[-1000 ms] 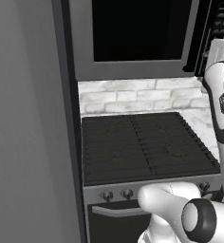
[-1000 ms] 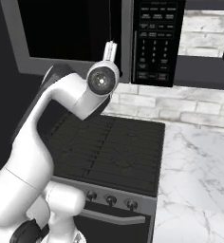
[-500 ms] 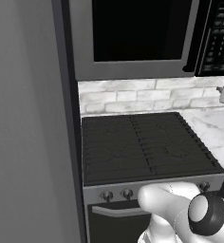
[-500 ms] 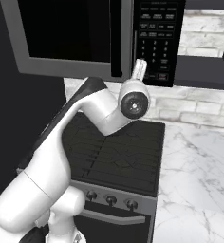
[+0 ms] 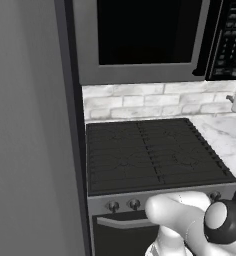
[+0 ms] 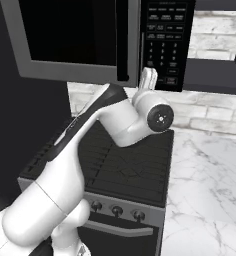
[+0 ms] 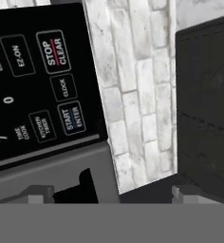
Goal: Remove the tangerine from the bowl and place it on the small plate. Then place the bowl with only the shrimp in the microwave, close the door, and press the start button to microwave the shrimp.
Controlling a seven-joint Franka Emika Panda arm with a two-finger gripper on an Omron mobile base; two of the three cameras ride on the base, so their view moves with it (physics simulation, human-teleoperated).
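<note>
Jaws: spread wide, nothing between them; in the hand view the gripper [image 7: 111, 192] shows two small finger tips [image 7: 37, 193] far apart at the bottom.
Hand view, keypad: black keypad panel [image 7: 38, 85] of the microwave [image 7: 47, 168] sits upper left, rolled with the hand; START/ENTER button [image 7: 72, 117] sits above and between the tips, nearer the left one; STOP/CLEAR button [image 7: 51, 50] is higher up.
Hand view, rest: white brick backsplash [image 7: 137, 95] runs down the middle; black stove top is at right.
Left base view, microwave: the door [image 5: 140, 42] is shut, dark window facing out, vertical handle [image 5: 206, 45] at its right edge, keypad panel [image 5: 230, 40] beside it.
Left base view, below: black stove top [image 5: 150, 155] sits under the microwave, knobs [image 5: 122, 204] along its front; marble counter [image 5: 227, 137] at right; grey tall panel [image 5: 30, 125] at left.
Left base view, arm: white arm [image 5: 195, 227] rises from the lower right; a pale piece of it shows at the right edge near the keypad.
Right base view, arm: arm [image 6: 90, 150] bends up from lower left, wrist close under the keypad panel [image 6: 165, 45], hand end pointing up at its lower rows; contact cannot be told.
Right base view, door: door [image 6: 70, 40] closed.
Bowl, shrimp, tangerine, plate: cannot tell where.
</note>
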